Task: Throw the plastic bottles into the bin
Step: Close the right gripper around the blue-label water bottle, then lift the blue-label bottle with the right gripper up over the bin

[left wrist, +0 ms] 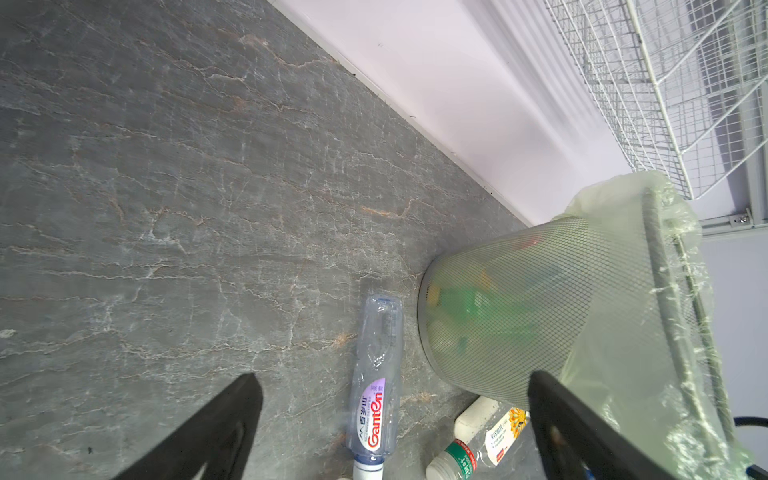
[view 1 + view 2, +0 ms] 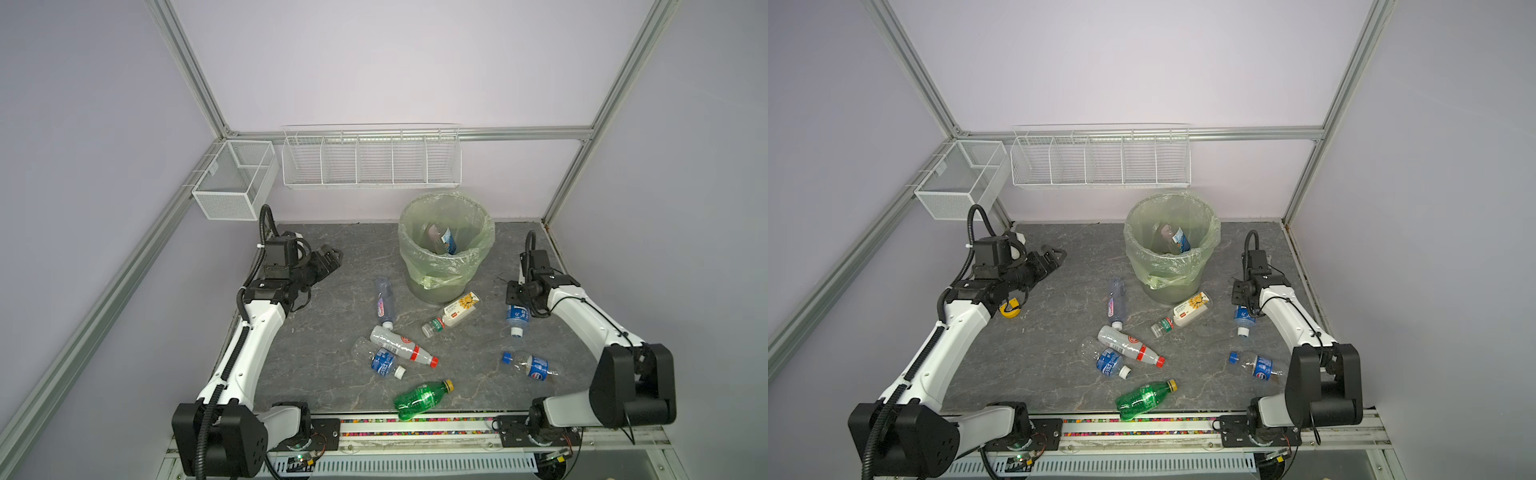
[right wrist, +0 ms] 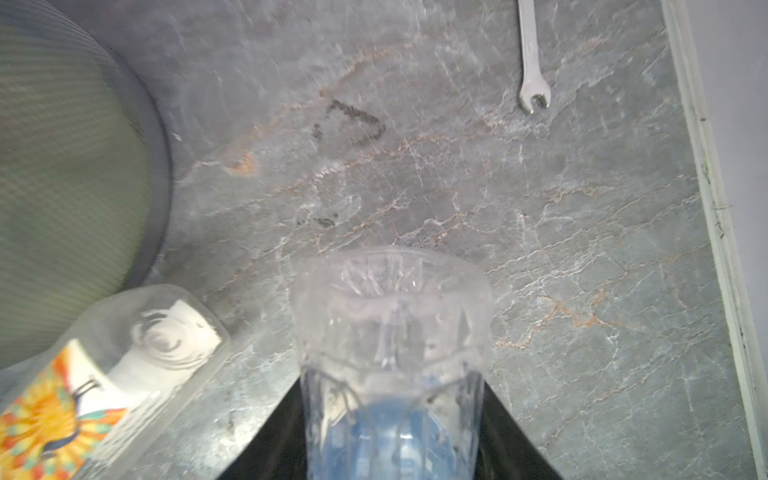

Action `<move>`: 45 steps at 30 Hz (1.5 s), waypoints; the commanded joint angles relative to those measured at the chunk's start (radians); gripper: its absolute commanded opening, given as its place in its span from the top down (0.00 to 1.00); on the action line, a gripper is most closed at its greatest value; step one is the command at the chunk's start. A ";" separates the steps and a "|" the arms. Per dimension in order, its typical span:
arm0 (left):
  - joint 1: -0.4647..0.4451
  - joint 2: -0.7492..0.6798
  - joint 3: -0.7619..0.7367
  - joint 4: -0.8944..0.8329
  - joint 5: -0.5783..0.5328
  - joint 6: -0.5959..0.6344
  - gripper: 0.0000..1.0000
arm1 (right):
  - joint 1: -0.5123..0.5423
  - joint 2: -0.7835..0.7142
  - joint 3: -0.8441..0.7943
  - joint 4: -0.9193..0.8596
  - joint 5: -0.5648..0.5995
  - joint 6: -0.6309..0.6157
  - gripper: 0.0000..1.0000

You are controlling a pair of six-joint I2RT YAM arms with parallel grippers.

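Right claw [image 3: 392, 390] pinches a blue-label bottle [image 3: 392, 299] lengthwise. In the right wrist view a black finger hugs each side of it, and the clear base sticks out past the tips. From the top views I can't tell whether it is off the table [image 2: 332, 324] yet. Left claw [image 1: 392, 376] is spread wide and holds nothing, at the far left and well apart from the bin [image 2: 436, 294].

That bin stands at the back middle, with at least one bottle [image 2: 448, 242] inside. Six more lie loose on the table.

My first worry is the grip. An empty thin-walled bottle held along its length may buckle or squirt out forward. The wrist view can't show me how firm the hold is.

Second is the overhang. Because the base juts past the fingers, it would reach the bin's rim before the claw does. If I carry it across low, I expect it to hit the wall or catch the loose green liner [image 2: 440, 266] and drag the bin.

Third, the sunflower bottle [image 2: 455, 311] lies just beside the bin's foot, between the claw and the bin. A low sweep would likely send it rolling.

Letting go too early, over the near rim, could bounce the bottle back onto the table. The wrench [image 3: 532, 62] lies beyond, near the table's edge, and I judge it to be off the path.
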 commanded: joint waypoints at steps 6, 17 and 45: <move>0.063 -0.035 -0.053 -0.006 0.041 0.038 0.00 | -0.007 -0.158 0.028 -0.094 -0.106 0.005 0.48; 0.097 0.002 -0.030 -0.013 0.055 0.075 0.00 | -0.008 -0.313 0.023 -0.110 -0.250 0.037 0.49; 0.101 0.137 0.063 -0.040 0.121 0.124 0.00 | 0.078 -0.488 0.004 0.183 -0.503 0.165 0.50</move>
